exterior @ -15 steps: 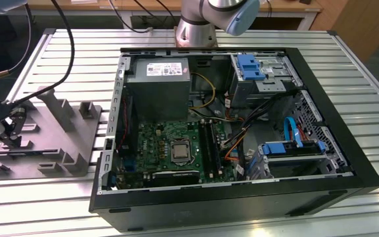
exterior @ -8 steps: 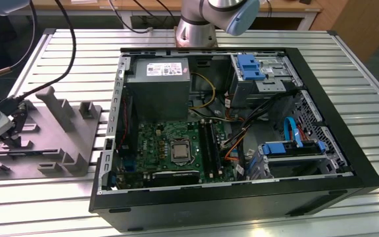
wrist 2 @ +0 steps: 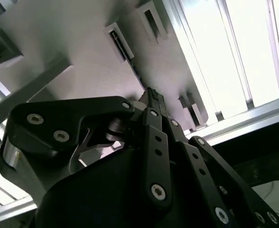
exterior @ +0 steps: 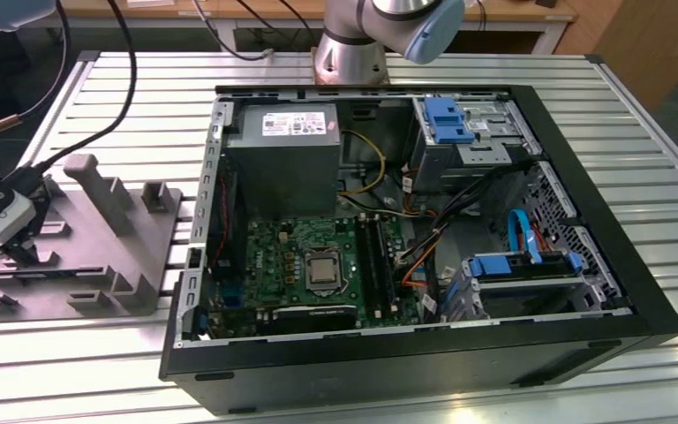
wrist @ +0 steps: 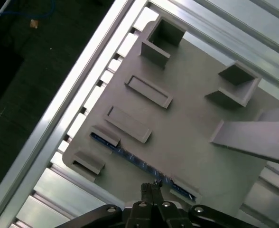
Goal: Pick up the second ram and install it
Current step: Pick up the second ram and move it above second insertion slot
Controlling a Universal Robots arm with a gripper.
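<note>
Second ram (wrist: 130,156): thin blue-green stick, apparently on edge in the grey fixture (wrist: 191,118).

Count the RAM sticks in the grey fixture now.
1. The ram stick stands on edge in a slot of the grey fixture, right at the gripper in the first wrist view. Another could be hidden beneath the gripper.

Silver arm (exterior: 351,40), pale-blue joint caps (exterior: 436,28); black end effector (wrist 2: 152,99), silver screws (wrist 2: 158,191).
</note>
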